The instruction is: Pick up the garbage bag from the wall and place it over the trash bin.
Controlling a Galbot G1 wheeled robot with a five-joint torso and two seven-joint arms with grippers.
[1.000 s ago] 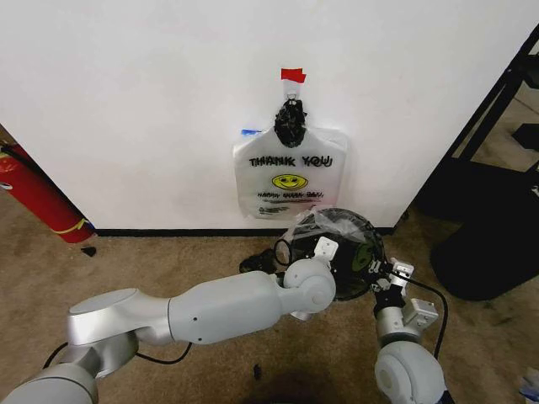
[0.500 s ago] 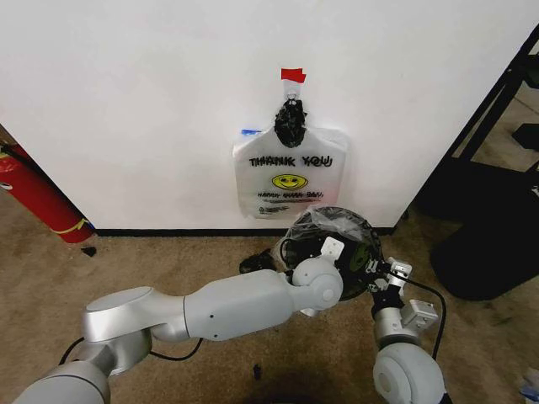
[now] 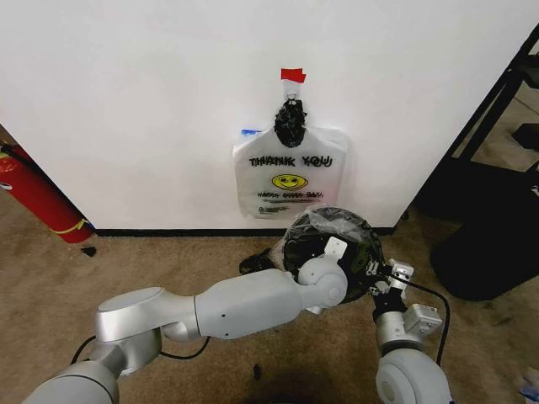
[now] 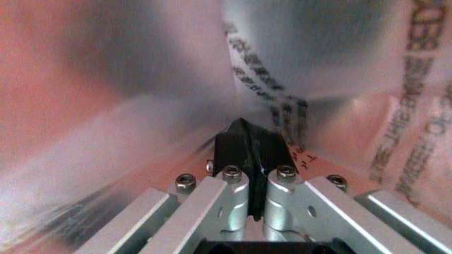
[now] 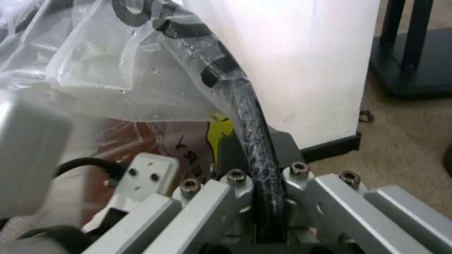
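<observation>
The thin translucent plastic garbage bag (image 3: 330, 220) carries black lettering and a yellow patch. It drapes the small round black trash bin (image 3: 349, 273). Tan carpet floor (image 3: 152, 261) lies beneath.

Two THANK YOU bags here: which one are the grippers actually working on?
The garbage bag draped over the trash bin, between the left gripper and right gripper; the other bag hangs on the wall.

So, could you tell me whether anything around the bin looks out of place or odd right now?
Mostly the crinkly translucent garbage bag: it sits bunched and ballooned over the small round black trash bin, not smoothed down. Left gripper is shut inside the bag; right gripper is shut on bag and rim. A similar bag hangs on the wall.
</observation>
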